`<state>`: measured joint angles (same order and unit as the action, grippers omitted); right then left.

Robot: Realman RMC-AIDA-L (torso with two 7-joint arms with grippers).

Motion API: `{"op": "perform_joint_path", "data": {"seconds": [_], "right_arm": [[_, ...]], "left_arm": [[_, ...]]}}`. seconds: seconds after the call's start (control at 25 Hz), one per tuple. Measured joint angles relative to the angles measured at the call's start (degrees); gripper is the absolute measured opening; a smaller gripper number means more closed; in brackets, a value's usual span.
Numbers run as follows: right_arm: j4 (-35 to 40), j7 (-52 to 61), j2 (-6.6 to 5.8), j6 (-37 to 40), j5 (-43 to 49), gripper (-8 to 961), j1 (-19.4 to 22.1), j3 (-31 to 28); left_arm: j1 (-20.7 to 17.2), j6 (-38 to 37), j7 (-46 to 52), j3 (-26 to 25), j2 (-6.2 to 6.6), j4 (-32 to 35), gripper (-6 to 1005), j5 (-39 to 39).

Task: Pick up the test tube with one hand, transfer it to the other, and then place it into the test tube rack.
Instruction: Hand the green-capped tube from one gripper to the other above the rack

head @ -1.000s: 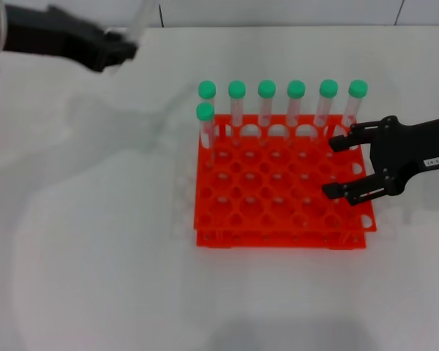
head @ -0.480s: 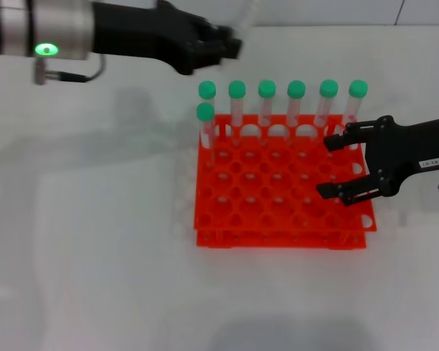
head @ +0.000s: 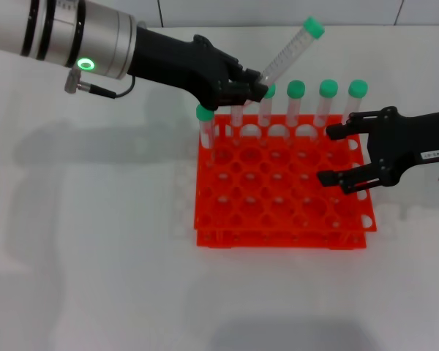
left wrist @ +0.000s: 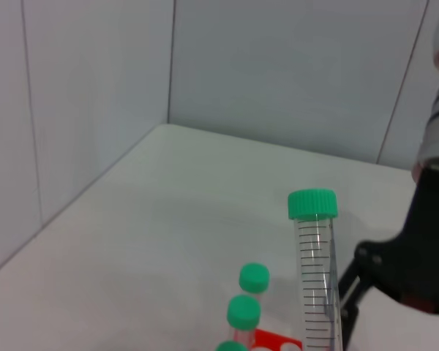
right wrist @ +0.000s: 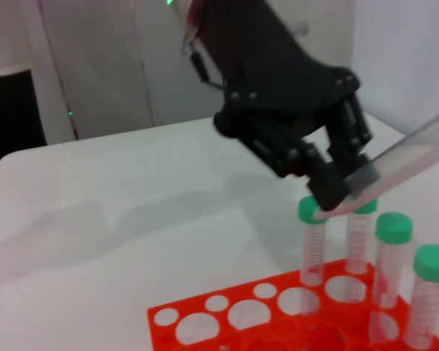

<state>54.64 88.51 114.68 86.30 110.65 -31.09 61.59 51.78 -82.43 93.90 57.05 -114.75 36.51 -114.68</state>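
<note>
White table (head: pixel 95 278), orange-red tube rack (head: pixel 278 219) on it, mid-right

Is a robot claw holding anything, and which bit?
Yes: the left claw grips the test tube by its bottom end. The right claw holds nothing.

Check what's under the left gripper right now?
Under the left gripper: the rack's back row of capped tubes. It covers some caps. Its held test tube slants upward.
</note>
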Motion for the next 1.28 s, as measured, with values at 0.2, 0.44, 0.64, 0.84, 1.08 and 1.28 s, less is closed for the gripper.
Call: {"op": "perform_joint_path", "data": {"seconds": [0.2,0.44,0.64,0.84,1.08,1.28], "right_arm": [[-0.4,1.2,-0.73,0.9,0.0,842,0.1,-2.4],[-0.3,4.5,-2.93,1.6,0.6,841,-0.3,-2.7],[0.1,9.4,-4.74,2.9,0.3,841,-1.5,-3.5],[0.1,13.8,-5.47,6.1,0.3,841,-3.2,-6.6],[0.2,16.8,-5.46,8.6,0.0,841,-4.1,-10.1],[-0.3,16.9,-2.56,8.5,-3.9,841,-3.5,-13.3]], "left_arm": [[-1.0,0.0,-1.4,0.0,-0.59,-0.1,218,-0.1],[-3.6,0.2,-4.4,-0.4,-1.45,0.3,222,0.4],[-4.7,0.3,-6.8,-0.6,-2.03,0.3,225,0.5],[-5.2,0.5,-8.3,-0.6,-2.54,0.3,228,0.9],[-5.2,0.5,-8.9,-0.6,-2.59,0.3,232,1.4],[-5.2,0.5,-9.0,-0.6,-2.60,0.5,236,1.4]]}}
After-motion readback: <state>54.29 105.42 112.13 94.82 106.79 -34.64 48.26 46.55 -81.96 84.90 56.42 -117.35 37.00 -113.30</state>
